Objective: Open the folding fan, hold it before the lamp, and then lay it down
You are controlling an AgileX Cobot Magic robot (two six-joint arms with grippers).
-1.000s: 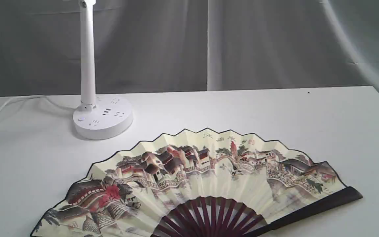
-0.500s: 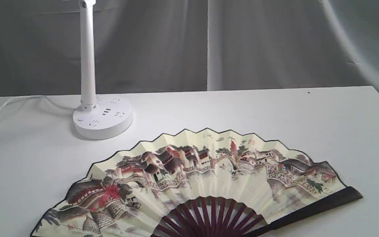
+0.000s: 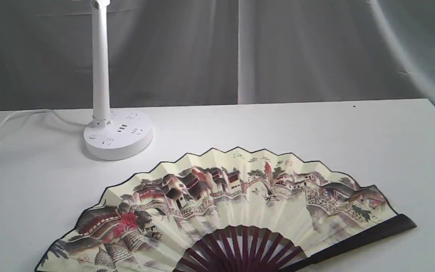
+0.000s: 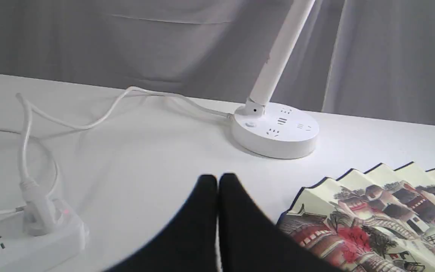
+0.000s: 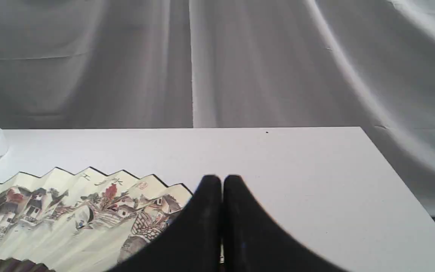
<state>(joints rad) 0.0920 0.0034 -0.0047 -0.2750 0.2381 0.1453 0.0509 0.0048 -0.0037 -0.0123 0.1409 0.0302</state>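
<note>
The folding fan lies fully spread and flat on the white table, painted side up, its maroon ribs toward the near edge. The lamp stands behind it at the left, slim pole upright on its round socket base. Neither arm shows in the exterior view. In the left wrist view my left gripper is shut and holds nothing, above the table beside the fan and short of the lamp. In the right wrist view my right gripper is shut and holds nothing, over the fan's right end.
The lamp's white cord loops across the table to a white power strip at the far left, with a plug in it. A grey curtain hangs behind the table. The table's right edge lies well to the right of the right gripper.
</note>
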